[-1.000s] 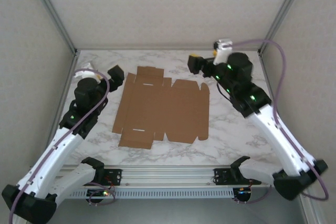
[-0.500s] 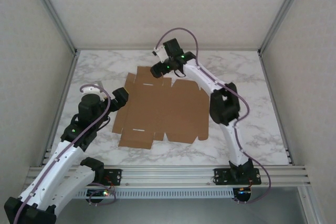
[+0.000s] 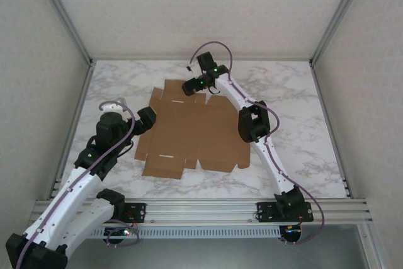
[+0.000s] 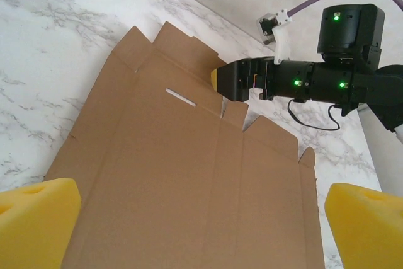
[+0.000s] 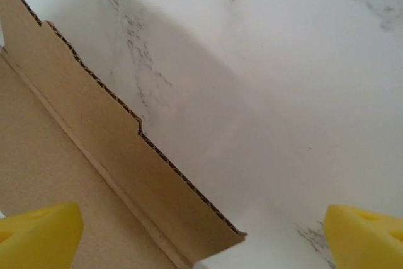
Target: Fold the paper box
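Facing whole job: paper box (image 3: 195, 133) lying flat, no flap standing; your right gripper (image 3: 189, 86) hovering spread at far edge, your left gripper (image 3: 146, 120) spread beside left edge

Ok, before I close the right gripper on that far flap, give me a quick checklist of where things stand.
1. Paper box lying flat and unfolded on the table: ok.
2. Right gripper open, pads well apart: ok.
3. Right gripper positioned at the box's far edge: ok.
4. Far edge actually seated between the right fingers: cannot tell.
5. Left gripper open, at the box's left edge: ok.
6. Left gripper touching the cardboard: no.
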`<act>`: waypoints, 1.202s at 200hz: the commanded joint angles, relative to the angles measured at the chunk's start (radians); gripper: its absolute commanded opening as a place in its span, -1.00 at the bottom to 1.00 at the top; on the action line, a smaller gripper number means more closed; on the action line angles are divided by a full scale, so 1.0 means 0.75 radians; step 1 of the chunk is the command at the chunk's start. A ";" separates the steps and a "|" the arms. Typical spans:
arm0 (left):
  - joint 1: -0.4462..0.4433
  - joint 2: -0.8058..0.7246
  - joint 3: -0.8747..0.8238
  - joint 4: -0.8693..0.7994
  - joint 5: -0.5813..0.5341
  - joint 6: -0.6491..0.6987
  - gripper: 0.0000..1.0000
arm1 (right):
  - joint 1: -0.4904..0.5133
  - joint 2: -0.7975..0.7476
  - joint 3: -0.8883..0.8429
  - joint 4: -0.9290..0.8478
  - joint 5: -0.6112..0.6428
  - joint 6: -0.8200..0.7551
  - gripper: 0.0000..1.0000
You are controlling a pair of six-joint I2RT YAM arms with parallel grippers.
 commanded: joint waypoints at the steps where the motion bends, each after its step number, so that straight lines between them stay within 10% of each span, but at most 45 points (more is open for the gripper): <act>1: -0.006 0.010 -0.026 0.016 0.025 -0.037 0.99 | 0.002 0.040 0.080 -0.010 -0.177 0.066 0.98; 163: -0.005 0.034 -0.101 0.093 -0.020 -0.146 0.99 | -0.064 0.013 0.070 0.076 -0.165 0.087 -0.60; 240: 0.016 0.237 0.052 0.132 -0.198 -0.210 0.99 | -0.200 -0.269 -0.336 0.424 -0.100 0.215 -0.84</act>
